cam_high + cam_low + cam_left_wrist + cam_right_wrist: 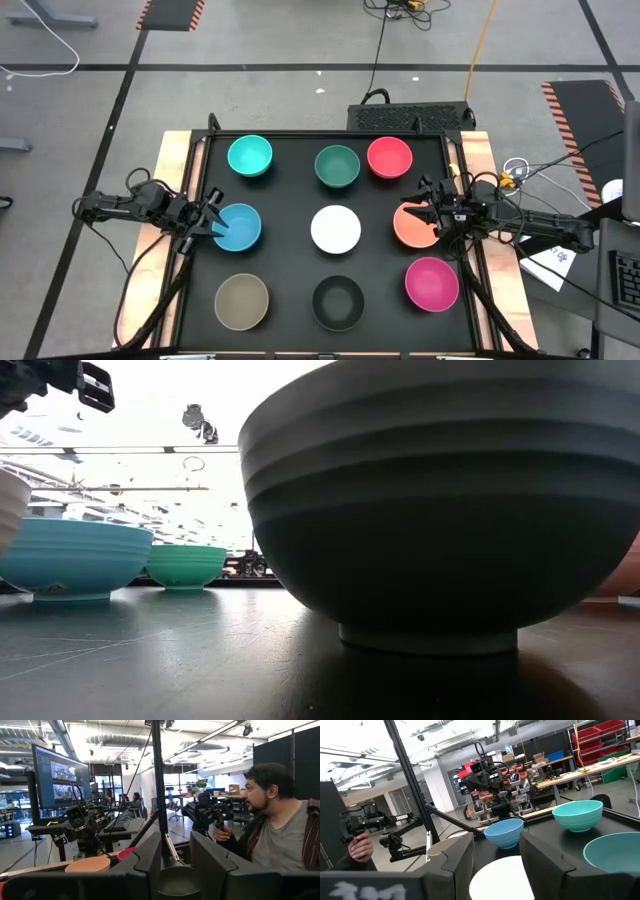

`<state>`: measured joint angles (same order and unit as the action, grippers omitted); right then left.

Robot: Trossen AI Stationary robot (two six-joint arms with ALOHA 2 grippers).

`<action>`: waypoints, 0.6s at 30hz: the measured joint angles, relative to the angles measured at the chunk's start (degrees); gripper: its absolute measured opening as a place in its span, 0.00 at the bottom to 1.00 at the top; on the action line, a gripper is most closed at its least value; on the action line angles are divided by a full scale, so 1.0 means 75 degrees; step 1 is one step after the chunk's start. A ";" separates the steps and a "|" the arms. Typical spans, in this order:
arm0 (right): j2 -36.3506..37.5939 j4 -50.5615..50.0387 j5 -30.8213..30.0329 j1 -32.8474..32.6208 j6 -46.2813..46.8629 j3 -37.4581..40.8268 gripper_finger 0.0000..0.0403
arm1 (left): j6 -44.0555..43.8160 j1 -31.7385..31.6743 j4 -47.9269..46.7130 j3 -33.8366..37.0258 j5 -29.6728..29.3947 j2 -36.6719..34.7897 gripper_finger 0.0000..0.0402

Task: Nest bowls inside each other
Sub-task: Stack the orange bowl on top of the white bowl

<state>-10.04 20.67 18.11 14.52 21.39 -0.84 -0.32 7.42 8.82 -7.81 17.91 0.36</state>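
Nine bowls stand on their bases in three rows on the black table: turquoise (250, 156), dark green (337, 166), red-pink (389, 157); blue (238, 227), white (335, 229), orange (412, 228); tan (241, 300), black (338, 302), magenta (431, 283). My left gripper (212, 222) is open and hovers over the blue bowl's left rim; in the low view it (70, 380) sits well above that bowl (75, 560). My right gripper (430, 213) is open over the orange bowl's right part. Its wrist view looks past the open fingers to the white bowl (500, 877).
Wooden rails (172, 180) and a dark frame run along the table's left and right sides. The black bowl (440, 510) fills much of the low view. A person (280, 820) sits beyond the front edge holding control handles. Narrow gaps separate neighbouring bowls.
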 joint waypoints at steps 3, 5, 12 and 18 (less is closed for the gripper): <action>0.0000 0.0000 0.0000 -0.0003 -0.0003 -0.0003 0.37 | 0.0000 0.0001 0.0000 0.0000 0.0000 0.0001 0.27; 0.0000 0.0003 0.0001 0.0000 0.0000 -0.0003 0.37 | -0.0001 0.0002 0.0000 0.0000 0.0000 0.0001 0.27; 0.0000 0.0007 0.0001 -0.0001 -0.0002 -0.0003 0.37 | 0.0000 0.0002 0.0022 0.0000 0.0000 0.0001 0.27; 0.0000 0.0080 0.0000 -0.0003 -0.0003 0.0000 0.37 | 0.0003 0.0002 0.0041 0.0000 0.0000 0.0001 0.27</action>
<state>-10.04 21.26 18.11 14.50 21.37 -0.84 -0.30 7.44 9.13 -7.81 17.91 0.36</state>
